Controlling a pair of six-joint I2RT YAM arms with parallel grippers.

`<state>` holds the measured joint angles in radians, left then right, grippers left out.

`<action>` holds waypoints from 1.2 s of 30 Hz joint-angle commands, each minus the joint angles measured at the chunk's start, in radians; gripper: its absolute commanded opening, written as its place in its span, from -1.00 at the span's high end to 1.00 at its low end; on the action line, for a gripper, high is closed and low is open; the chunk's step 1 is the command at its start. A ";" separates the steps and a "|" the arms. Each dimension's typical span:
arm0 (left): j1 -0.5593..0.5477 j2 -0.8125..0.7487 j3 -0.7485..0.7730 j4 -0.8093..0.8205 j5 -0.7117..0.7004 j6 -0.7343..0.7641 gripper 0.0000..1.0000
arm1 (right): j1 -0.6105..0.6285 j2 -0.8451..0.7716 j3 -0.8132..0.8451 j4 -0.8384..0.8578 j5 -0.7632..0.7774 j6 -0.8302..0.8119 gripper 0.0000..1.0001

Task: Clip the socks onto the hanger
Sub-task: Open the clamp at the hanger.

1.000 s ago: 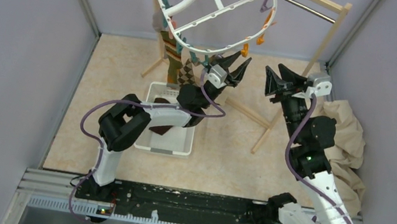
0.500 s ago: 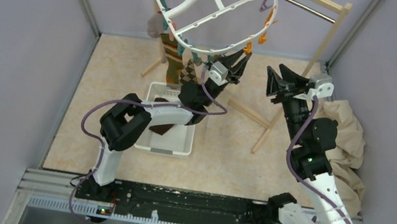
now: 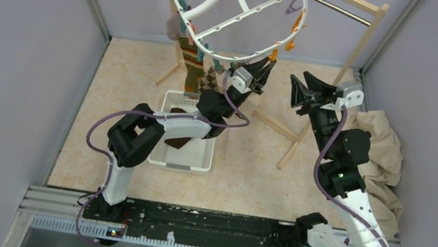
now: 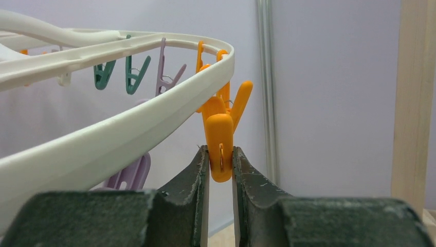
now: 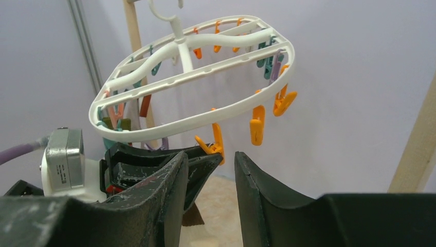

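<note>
Shows the left end effector (image 4: 220, 150) clamped on the lower end of an orange peg (image 4: 220, 126), one finger pressed against each flat side. Places that peg straight ahead of the fingers, long axis upright, hanging from the near rim of the white hanger (image 4: 128, 135). Puts the left arm plainly nearer to the peg than the right. Shows the right end effector (image 5: 211, 157) with fingers apart and nothing between them, just to the right of the peg and aimed toward it (not touching it). Finds two socks (image 3: 194, 70) hanging from the hanger's left side, one striped and one argyle, well apart from the clamped peg. Finds another dark sock (image 3: 178, 138) lying in the white basket (image 3: 188, 160) on the surface below the left arm. Reads as the peg-opening step, with no sock at the peg yet. Likely calls for a sock to come up from below into the peg's mouth; cannot tell from these views whether that mouth is open.
</note>
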<state>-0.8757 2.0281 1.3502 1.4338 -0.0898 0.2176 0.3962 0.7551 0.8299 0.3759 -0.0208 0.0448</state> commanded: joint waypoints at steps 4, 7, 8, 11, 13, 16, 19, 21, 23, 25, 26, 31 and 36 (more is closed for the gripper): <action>-0.009 -0.161 -0.113 -0.120 0.057 -0.072 1.00 | -0.010 0.055 0.066 -0.017 -0.137 -0.011 0.21; -0.009 -0.210 -0.145 -0.160 0.053 -0.087 1.00 | -0.008 0.080 0.076 -0.025 -0.204 -0.016 0.21; -0.010 -0.222 -0.153 -0.171 0.054 -0.087 1.00 | -0.008 0.086 0.070 -0.015 -0.216 -0.016 0.21; -0.009 -0.256 -0.182 -0.189 0.067 -0.088 1.00 | -0.008 0.103 0.071 -0.008 -0.224 -0.021 0.21; -0.008 -0.276 -0.190 -0.218 0.084 -0.083 1.00 | -0.008 0.117 0.090 -0.024 -0.239 -0.030 0.19; -0.009 -0.294 -0.204 -0.223 0.136 -0.065 1.00 | -0.008 0.137 0.113 -0.032 -0.262 -0.037 0.16; -0.008 -0.300 -0.210 -0.239 0.163 -0.046 1.00 | -0.003 0.157 0.133 -0.039 -0.282 -0.039 0.04; -0.008 -0.306 -0.220 -0.240 0.172 -0.043 1.00 | 0.003 0.171 0.146 -0.046 -0.285 -0.055 -0.04; -0.008 -0.312 -0.227 -0.243 0.182 -0.038 1.00 | 0.006 0.182 0.155 -0.049 -0.291 -0.074 -0.11; -0.008 -0.321 -0.237 -0.246 0.188 -0.034 1.00 | 0.008 0.194 0.162 -0.050 -0.292 -0.076 -0.12; -0.007 -0.325 -0.241 -0.248 0.188 -0.032 1.00 | 0.009 0.200 0.165 -0.049 -0.292 -0.078 -0.12; -0.006 -0.359 -0.254 -0.279 0.211 -0.040 1.00 | 0.013 0.239 0.191 -0.054 -0.285 -0.093 -0.12; -0.006 -0.394 -0.231 -0.375 0.252 -0.070 1.00 | 0.019 0.268 0.215 -0.056 -0.291 -0.087 -0.13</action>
<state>-0.8795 1.6825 1.1007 1.1275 0.1024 0.1688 0.4038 1.0138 0.9779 0.2821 -0.2947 -0.0307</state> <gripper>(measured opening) 0.233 0.560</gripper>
